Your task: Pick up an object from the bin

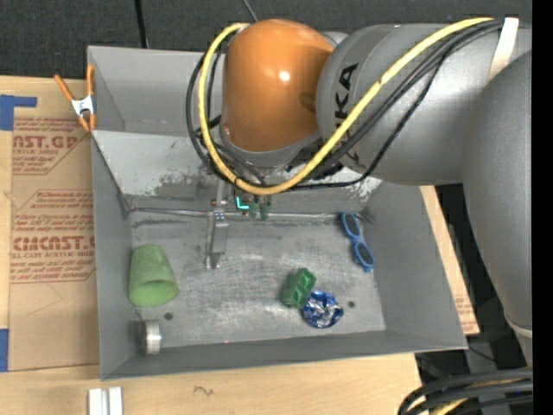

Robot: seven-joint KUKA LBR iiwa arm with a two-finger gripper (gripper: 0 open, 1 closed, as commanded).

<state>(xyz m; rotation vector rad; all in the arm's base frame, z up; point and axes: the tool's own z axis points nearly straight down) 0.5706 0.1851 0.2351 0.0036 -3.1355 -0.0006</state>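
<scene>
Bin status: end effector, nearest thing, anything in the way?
End effector over bare floor, centre-left. Green cup nearest, on its side, lower left. Nothing between them.

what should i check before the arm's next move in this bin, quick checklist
1. Something under the gripper: not ok, it is over bare bin floor.
2. Green cup free of neighbours: ok, it lies alone at the left.
3. Green block apart from blue crumpled wrapper: cannot tell, they sit very close.
4. Blue glasses clear of the wall: not ok, they lie by the right slope.
5. Silver cylinder clear of the corner: not ok.
</scene>
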